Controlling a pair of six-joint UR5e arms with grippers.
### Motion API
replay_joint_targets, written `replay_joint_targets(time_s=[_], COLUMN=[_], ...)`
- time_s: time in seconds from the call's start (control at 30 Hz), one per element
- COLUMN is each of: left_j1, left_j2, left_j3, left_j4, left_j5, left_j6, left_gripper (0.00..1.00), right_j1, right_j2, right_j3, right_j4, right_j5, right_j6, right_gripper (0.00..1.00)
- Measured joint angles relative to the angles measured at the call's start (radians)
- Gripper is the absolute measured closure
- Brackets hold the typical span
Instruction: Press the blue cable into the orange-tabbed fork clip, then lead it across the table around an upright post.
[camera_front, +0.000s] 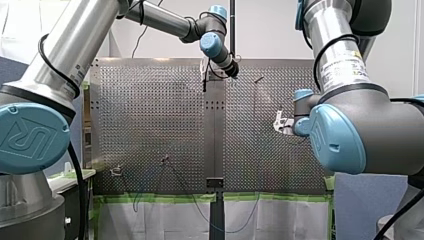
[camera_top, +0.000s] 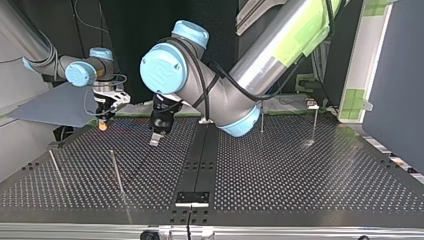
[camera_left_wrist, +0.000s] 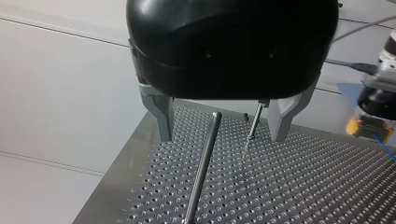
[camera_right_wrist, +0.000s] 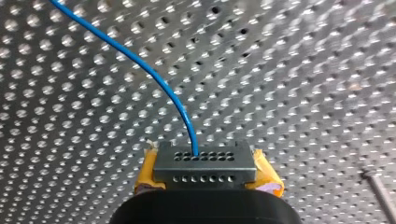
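– Slack is worrying me: the blue cable (camera_right_wrist: 154, 74) is running out from my right pincer (camera_right_wrist: 208, 163), which is clamping it between yellow pads (camera_right_wrist: 268, 179), and it is curving away over the worktop (camera_right_wrist: 303, 93)
– Slipping through the pads, you are thinking?
– Or snagging on a post (camera_left_wrist: 203, 168) while being led across. My left pincer (camera_left_wrist: 222, 135) is hanging empty, fingers (camera_left_wrist: 161, 116) apart, near that post, so it is risking a knock
– And the fork clip?
– I am not finding it in any view, and the cable's far end is running out of sight too
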Motion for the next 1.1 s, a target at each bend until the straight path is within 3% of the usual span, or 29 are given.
replay_joint_targets(time_s=[0.33,0.5,0.8,1.1], left_j1=[0.0,0.0,-0.001,-0.014], left_j2=[0.0,0.0,-0.001,-0.001], left_j3=[0.0,0.0,0.0,0.0], left_j4=[-0.001,-0.002,-0.011,-0.023], left_j5=[0.0,0.0,-0.002,-0.028], left_j6=[0.0,0.0,0.004,0.009], left_gripper=[0.0,0.0,0.0,0.0], right_j1=[0.001,0.001,0.002,0.002], right_j2=[-0.096,-0.14,-0.214,-0.294], right_j3=[0.0,0.004,0.037,0.034], right_j4=[0.096,0.128,0.134,0.134], right_j5=[0.003,0.028,0.074,0.071], right_j6=[0.004,0.001,-0.028,-0.04], right_gripper=[1.0,1.0,1.0,1.0])
